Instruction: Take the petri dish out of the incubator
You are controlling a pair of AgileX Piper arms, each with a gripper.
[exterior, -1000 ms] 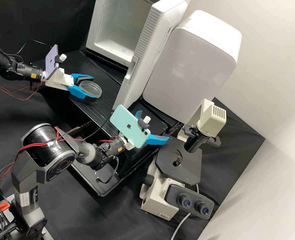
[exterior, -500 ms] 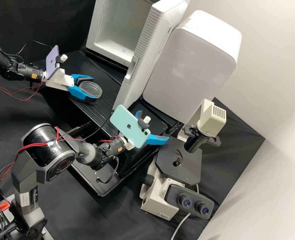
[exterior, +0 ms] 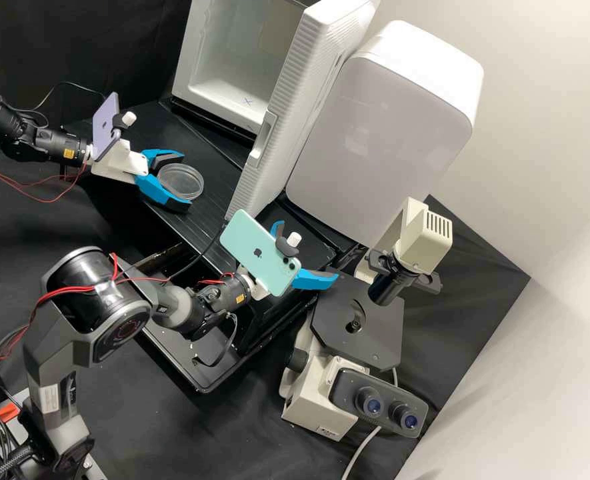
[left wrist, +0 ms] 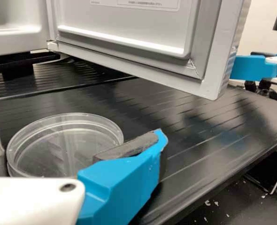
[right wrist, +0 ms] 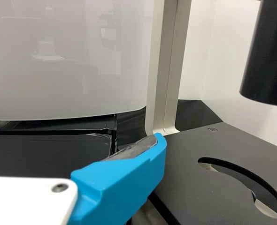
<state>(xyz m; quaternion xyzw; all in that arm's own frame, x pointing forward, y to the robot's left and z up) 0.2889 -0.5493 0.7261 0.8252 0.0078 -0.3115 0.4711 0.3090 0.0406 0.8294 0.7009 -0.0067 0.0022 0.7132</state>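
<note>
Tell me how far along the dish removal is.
Done: the incubator door stands open and the petri dish is outside the chamber. In hand: the left gripper clasps it over the black ribbed tray. Left: probably setting it down and releasing.

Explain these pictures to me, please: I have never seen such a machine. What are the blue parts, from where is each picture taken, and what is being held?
These are two robot arms at a black bench; the blue parts are the fingers of each claw. One picture comes from a fixed camera looking down; the other two come from a camera on each arm's wrist. The left claw is shut on a clear round dish, over a black ribbed tray, in front of the white incubator, whose door stands open. The right claw is beside a microscope.
</note>
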